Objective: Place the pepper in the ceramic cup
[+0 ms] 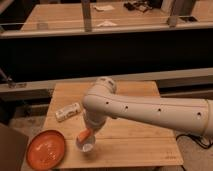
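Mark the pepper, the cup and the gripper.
pepper (83, 135): camera view, orange middle.
cup (86, 146): camera view, near wall.
gripper (88, 130): camera view, tip just above the cup.

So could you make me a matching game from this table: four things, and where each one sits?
1 pepper
2 ceramic cup
3 orange plate
4 white bottle

A lying on its side, left part of the table
B the table's front-left corner
C at the cup's mouth
D standing on the table, under the end effector

Pairs: 1-C, 2-D, 3-B, 4-A
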`<state>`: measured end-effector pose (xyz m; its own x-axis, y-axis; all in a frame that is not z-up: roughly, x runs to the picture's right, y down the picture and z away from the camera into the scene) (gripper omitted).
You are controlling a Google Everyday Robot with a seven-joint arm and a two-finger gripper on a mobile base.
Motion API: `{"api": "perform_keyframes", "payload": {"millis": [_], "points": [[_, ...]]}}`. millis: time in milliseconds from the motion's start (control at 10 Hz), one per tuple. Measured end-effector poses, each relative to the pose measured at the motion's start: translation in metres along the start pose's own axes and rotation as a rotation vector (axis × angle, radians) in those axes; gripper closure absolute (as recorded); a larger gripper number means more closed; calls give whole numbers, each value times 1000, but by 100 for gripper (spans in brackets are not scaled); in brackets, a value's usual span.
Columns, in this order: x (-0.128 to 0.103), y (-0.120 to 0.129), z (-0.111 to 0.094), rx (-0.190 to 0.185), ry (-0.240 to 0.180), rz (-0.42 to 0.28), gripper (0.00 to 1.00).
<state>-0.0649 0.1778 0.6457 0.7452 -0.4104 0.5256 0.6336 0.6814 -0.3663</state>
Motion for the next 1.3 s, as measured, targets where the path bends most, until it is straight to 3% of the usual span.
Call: {"api": "perform_keyframes", "payload": {"millis": [800,1300], "points": [[-2,0,1,3,1,-11,93],[-4,-1,1,5,0,-12,76]]}}
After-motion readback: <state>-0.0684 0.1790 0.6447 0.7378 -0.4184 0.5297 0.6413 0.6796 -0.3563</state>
